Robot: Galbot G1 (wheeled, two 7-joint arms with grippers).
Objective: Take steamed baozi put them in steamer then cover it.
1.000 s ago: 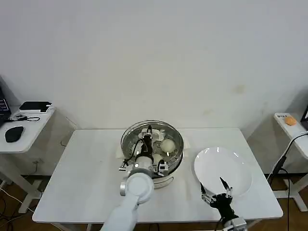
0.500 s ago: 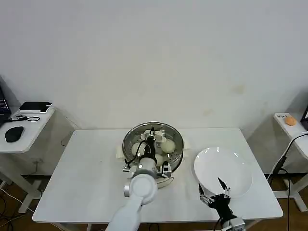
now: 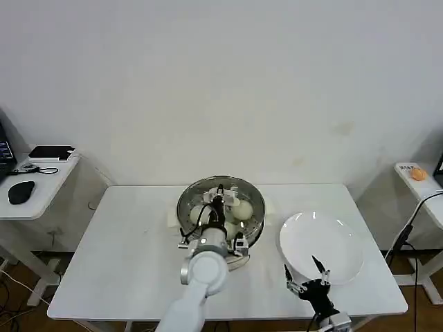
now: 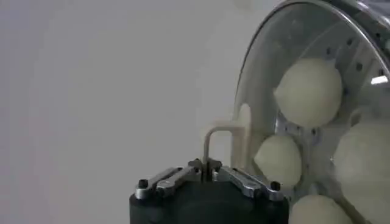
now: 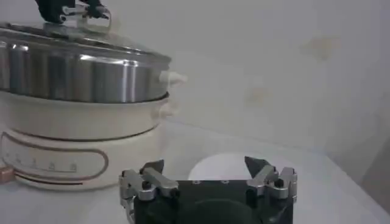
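You see the clear glass cover (image 3: pixel 221 200) sitting on the shiny steamer (image 5: pixel 79 70) at the middle of the white surface (image 3: pixel 124 256), cream-white baozi (image 4: pixel 308 91) showing through it. Your left gripper (image 4: pixel 206 167) is clenched on the cover's white bar handle. Your right gripper (image 5: pixel 207 173) hangs released near the white plate (image 3: pixel 322 242). No readable writing.

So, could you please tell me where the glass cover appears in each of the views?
Head view: the cover sits on the steamer at table centre, left gripper on its handle.
Left wrist view: it curves over the baozi.
Right wrist view: it tops the steamer.
Shared landmark: the steamer.
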